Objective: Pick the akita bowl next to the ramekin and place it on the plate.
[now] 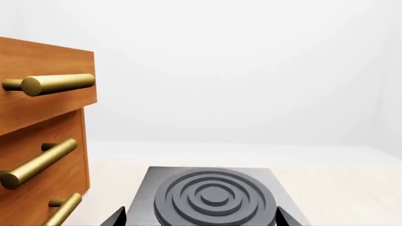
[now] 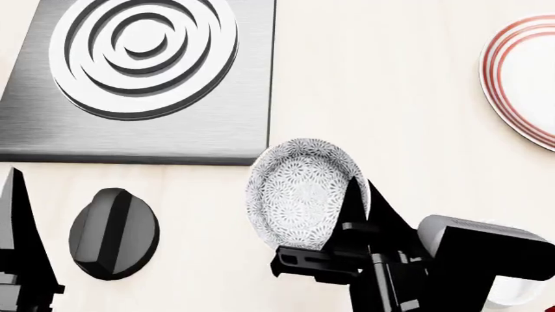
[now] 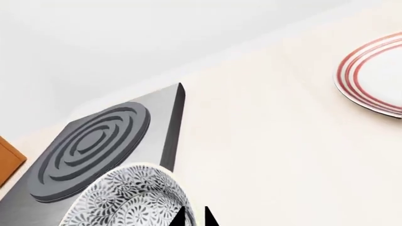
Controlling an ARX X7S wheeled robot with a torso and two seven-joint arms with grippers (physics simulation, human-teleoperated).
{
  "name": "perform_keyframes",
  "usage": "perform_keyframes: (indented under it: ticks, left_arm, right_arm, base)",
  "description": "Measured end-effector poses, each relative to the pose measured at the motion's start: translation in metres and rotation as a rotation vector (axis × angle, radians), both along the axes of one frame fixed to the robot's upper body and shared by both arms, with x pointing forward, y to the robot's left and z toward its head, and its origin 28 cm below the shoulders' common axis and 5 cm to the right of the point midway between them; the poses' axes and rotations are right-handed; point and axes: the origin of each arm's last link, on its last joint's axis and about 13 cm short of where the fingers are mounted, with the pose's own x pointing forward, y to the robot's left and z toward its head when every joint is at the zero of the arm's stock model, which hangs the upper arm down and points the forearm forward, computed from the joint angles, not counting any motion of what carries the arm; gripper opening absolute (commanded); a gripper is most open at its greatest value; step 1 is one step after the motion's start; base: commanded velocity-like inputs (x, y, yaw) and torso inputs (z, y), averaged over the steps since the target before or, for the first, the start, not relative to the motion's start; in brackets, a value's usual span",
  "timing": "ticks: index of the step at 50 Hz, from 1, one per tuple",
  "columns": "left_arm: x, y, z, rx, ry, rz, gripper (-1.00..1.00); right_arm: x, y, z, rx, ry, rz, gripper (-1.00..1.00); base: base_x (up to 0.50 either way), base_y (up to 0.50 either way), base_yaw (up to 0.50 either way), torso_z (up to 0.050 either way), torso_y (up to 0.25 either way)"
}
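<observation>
Between burner and plate, right end effector gripping tilted akita bowl.

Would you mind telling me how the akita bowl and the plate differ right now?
The akita bowl carries a fine grey-and-white floral pattern; the plate is white with red rings near its rim. The bowl is tilted, held at its rim by the right gripper; the plate lies flat on the counter. The bowl looks smaller and deeper. Both are round.
</observation>
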Motion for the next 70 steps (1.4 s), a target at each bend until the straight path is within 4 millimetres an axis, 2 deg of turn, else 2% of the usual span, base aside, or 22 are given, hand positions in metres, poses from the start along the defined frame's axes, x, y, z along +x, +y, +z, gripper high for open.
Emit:
perform_keyframes:
  ticks: [36,70]
  left_arm:
    - [0.0,0.0,-0.003,-0.002,0.007,-0.001,1.0]
    - [0.001,-0.002,-0.003,-0.002,0.009,-0.004,1.0]
  right_arm:
    - [0.038,-0.009,0.027,0.071,-0.024,-0.046,-1.0]
    - [0.089,-0.028,0.049,0.138,0.054,-0.089,-1.0]
  base:
    - [0.0,0.0,0.0,0.0,0.0]
    - [0.0,0.0,0.0,0.0,0.0]
